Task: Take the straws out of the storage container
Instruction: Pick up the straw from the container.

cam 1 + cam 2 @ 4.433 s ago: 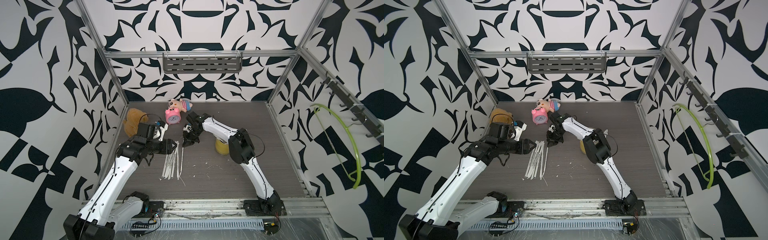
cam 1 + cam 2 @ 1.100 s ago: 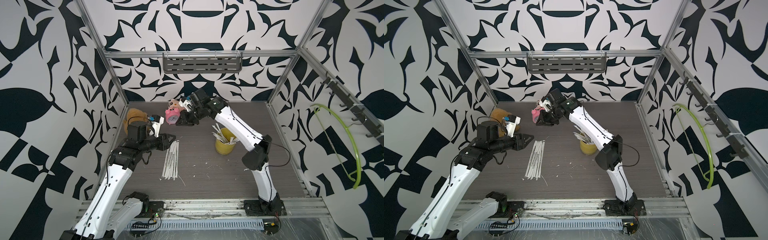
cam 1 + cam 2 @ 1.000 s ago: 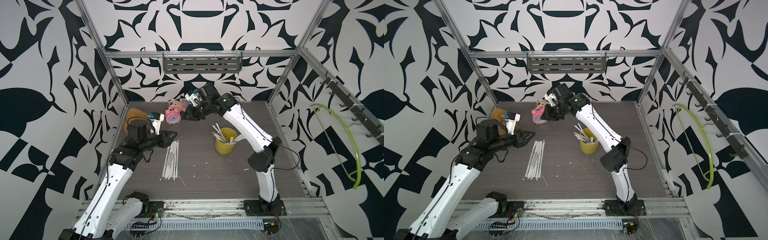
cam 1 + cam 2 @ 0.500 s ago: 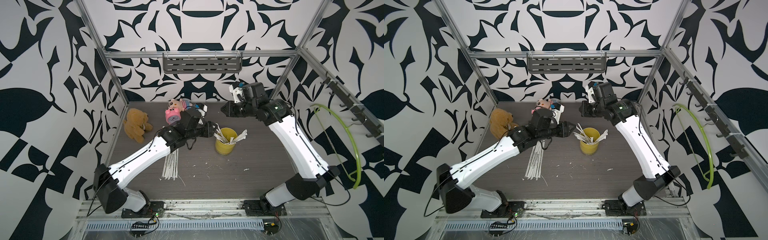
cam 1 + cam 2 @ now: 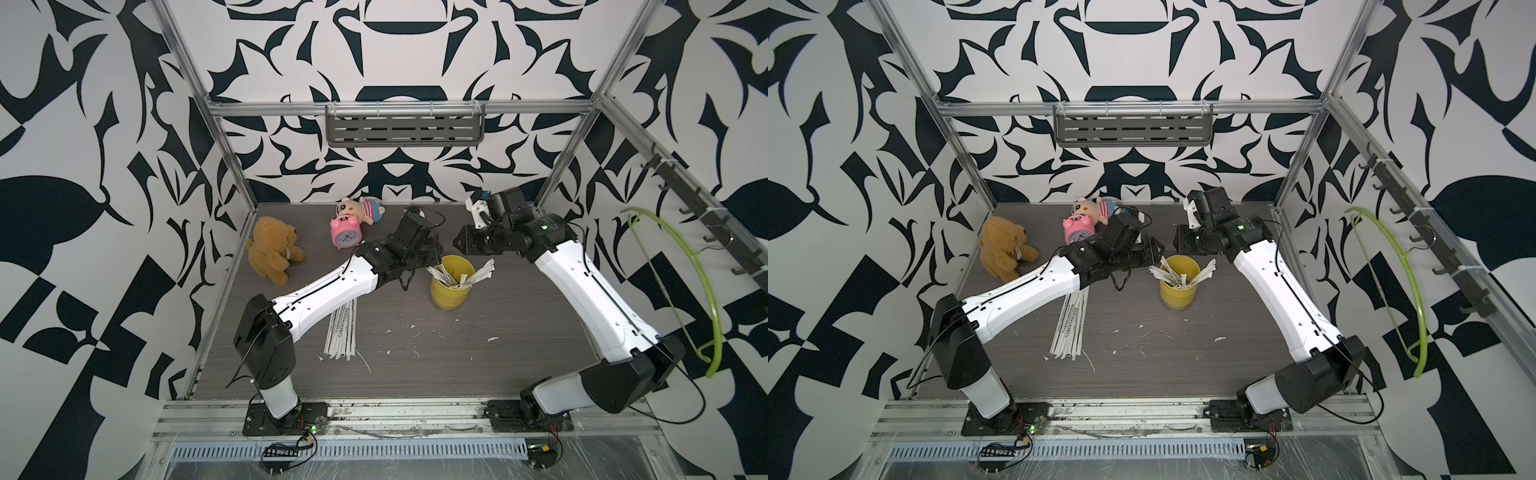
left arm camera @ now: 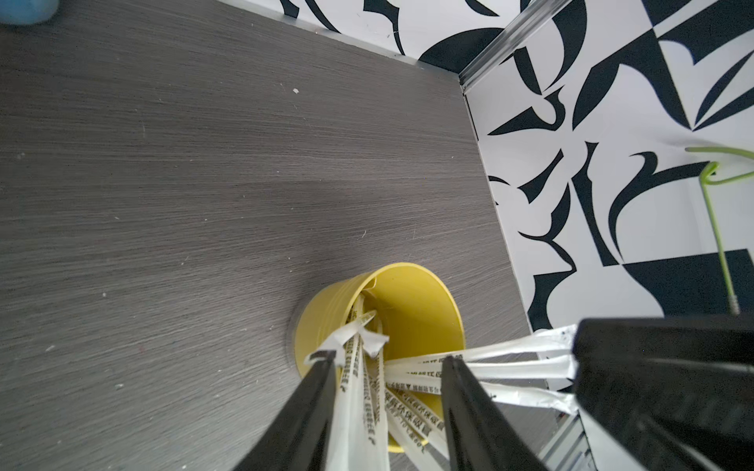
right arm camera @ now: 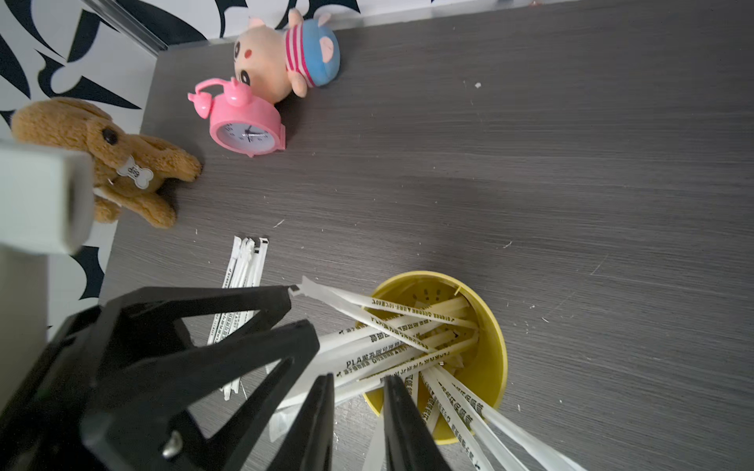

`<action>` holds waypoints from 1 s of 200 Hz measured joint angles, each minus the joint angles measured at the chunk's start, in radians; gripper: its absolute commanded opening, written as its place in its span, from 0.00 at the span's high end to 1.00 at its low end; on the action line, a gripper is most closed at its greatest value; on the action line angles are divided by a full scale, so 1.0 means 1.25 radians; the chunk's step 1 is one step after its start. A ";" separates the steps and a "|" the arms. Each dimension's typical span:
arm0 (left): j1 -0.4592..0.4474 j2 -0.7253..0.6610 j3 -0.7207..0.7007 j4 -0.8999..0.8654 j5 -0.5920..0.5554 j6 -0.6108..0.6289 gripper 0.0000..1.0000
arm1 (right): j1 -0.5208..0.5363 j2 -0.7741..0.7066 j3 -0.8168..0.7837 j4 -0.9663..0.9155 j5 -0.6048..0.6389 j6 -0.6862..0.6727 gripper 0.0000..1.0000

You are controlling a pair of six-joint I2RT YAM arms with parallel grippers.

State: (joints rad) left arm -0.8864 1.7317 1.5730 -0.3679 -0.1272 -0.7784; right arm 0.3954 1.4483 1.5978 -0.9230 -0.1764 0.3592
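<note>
Left hand (image 6: 387, 361) maybe touching straws (image 6: 510, 350), clock (image 5: 345, 234), teddy (image 5: 272, 249) nearby

I'm looking at a yellow cylindrical plastic cup (image 5: 451, 293) full of white paper-wrapped straws (image 7: 402, 340) with small dark print, and more of the same lie on the dark grey wood-grain tabletop (image 5: 519, 316). I also see a pink round alarm clock (image 5: 345, 236) with a white dial, a golden-brown plush bear (image 5: 272, 249), and a cream plush pig (image 7: 285, 53) in pink-and-white stripes with a blue rear. The enclosure walls (image 5: 395, 41) have a bold black-on-white leaf pattern, and there is a thin lime-green hanger (image 5: 713, 332).
</note>
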 measured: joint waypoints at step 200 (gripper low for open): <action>-0.011 0.108 0.073 -0.051 0.029 0.013 0.69 | -0.019 -0.065 -0.081 0.034 -0.033 -0.021 0.75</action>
State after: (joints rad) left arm -0.9001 1.8668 1.6642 -0.4320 -0.0906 -0.7628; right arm 0.3721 1.3666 1.4967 -0.8810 -0.2176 0.3325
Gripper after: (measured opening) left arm 0.312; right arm 0.251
